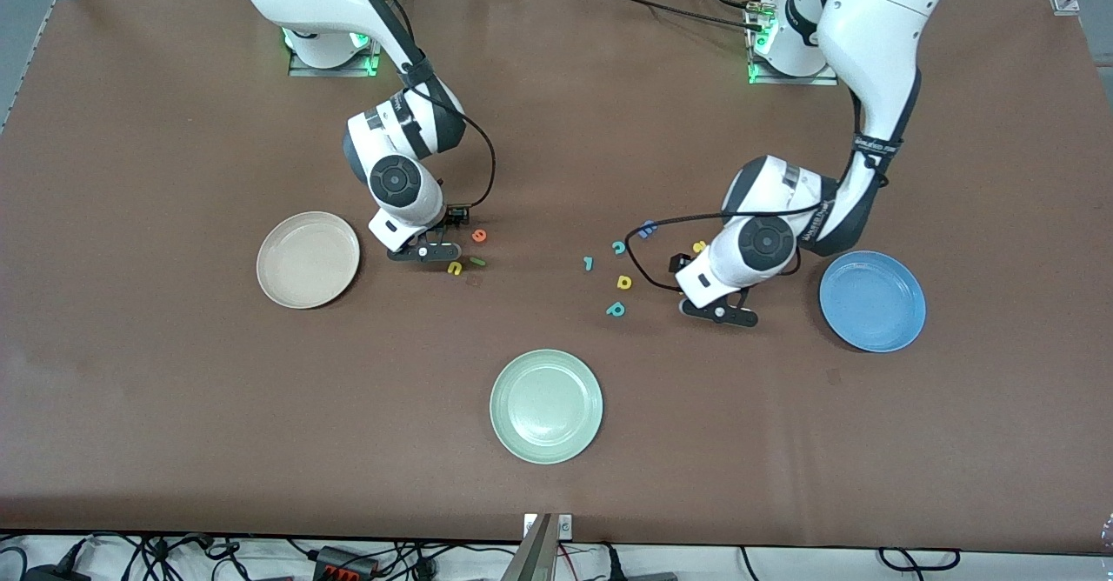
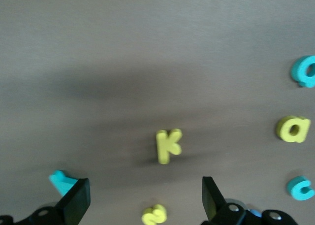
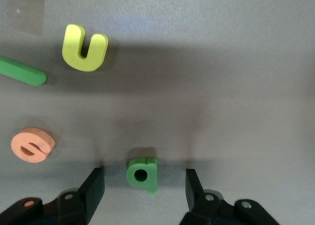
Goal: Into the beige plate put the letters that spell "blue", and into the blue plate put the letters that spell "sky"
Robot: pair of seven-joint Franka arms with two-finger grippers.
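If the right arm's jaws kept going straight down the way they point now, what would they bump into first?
Most likely the dark green b. The right gripper points down at the table with open jaws, one on each side of that letter. Depth is hard to judge, so the jaw tips might meet the tabletop beside it first.

Matt foam letter b (image 3: 142, 174) lies on smooth, matt brown table (image 1: 174, 129).

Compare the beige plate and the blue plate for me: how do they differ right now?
The beige plate is cream-coloured and lies toward the right arm's end of the table; the blue plate is bright blue and lies toward the left arm's end, slightly nearer the front camera. Both are round, similar in size, and hold no letters.
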